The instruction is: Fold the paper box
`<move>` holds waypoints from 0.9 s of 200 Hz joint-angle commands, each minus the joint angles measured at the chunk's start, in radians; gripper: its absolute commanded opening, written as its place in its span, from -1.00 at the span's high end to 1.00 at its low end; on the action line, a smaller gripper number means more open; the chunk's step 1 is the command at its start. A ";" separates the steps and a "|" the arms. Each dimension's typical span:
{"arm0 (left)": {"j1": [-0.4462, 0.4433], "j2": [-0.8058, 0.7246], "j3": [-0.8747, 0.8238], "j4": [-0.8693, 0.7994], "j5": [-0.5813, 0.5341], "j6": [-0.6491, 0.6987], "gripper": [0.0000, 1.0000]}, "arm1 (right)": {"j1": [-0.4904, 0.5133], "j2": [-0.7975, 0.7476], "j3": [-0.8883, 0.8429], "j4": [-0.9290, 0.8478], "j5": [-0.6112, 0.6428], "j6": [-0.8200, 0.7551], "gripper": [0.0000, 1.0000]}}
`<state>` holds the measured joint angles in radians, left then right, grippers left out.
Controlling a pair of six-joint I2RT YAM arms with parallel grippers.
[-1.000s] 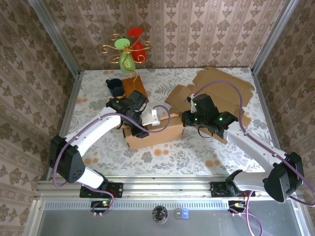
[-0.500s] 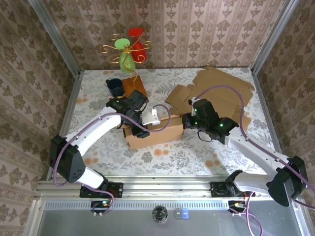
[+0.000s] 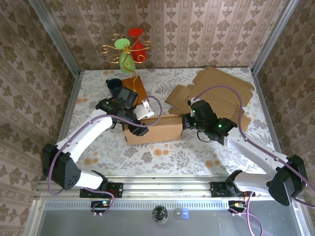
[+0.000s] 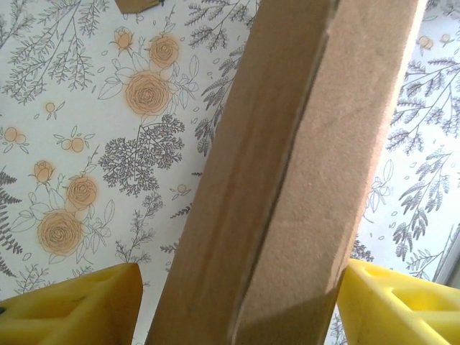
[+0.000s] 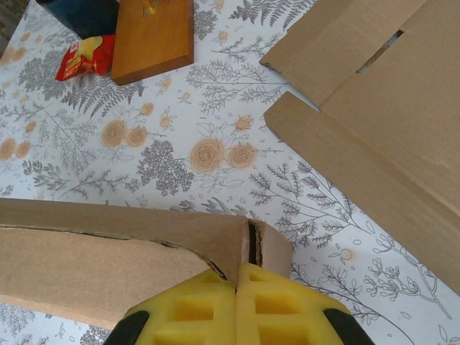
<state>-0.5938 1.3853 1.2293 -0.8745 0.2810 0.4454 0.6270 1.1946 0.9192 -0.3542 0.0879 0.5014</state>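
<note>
I saw the paper box (image 3: 155,130) lying on its long side on the flowered table (image 3: 162,152), a closed brown cardboard block stretched crosswise between the two arms. The left gripper (image 3: 136,128) sat at the box's left end. From the left wrist camera its yellow pads (image 4: 72,302) stood wide on either side of the box; a strip of tabletop showed between one pad and the cardboard, so I read that claw as open and straddling the box, not clamping it. A seam ran along the box face between the pads.

The right gripper (image 3: 186,122) was at the box's right end. From the right wrist camera its pads (image 5: 187,309) were pressed together, the claw closed, with the tips right against the box's end corner, where a flap edge stood slightly ajar. Whether any cardboard was pinched between them I could not tell.

Behind the box on its right lay flat cardboard sheets (image 3: 216,93), close to it. Behind its left end stood a wooden block (image 3: 136,87), with a dark cup (image 3: 114,86) just beside that and a small red packet (image 5: 86,56) near the cup.
</note>
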 commanded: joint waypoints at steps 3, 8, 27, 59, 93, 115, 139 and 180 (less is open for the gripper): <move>0.010 -0.044 -0.026 0.021 0.014 -0.059 -0.43 | 0.015 0.026 0.008 -0.088 0.040 0.014 1.00; 0.009 -0.049 -0.030 0.021 0.011 -0.063 -0.43 | 0.017 0.028 0.011 -0.088 0.041 0.016 1.00; 0.011 -0.066 -0.039 0.032 0.011 -0.074 -0.47 | 0.026 0.039 0.020 -0.090 0.046 0.025 1.00; 0.014 -0.084 -0.045 0.038 0.014 -0.089 -0.56 | 0.041 0.049 0.043 -0.098 0.068 0.035 1.00; 0.021 -0.105 -0.053 0.045 0.011 -0.106 -0.56 | 0.050 0.059 0.067 -0.117 0.091 0.039 1.00; 0.055 -0.136 -0.069 0.076 0.066 -0.140 -0.62 | 0.050 0.064 0.080 -0.126 0.094 0.043 1.00; 0.077 -0.161 -0.082 0.086 0.123 -0.153 -0.80 | 0.053 0.071 0.091 -0.135 0.096 0.050 1.00; 0.106 -0.230 -0.073 0.089 0.026 -0.217 -0.68 | 0.060 0.083 0.103 -0.144 0.105 0.057 1.00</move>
<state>-0.5152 1.2144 1.1538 -0.7986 0.3454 0.2966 0.6785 1.2564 1.0027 -0.4271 0.1547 0.5350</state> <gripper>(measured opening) 0.876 0.065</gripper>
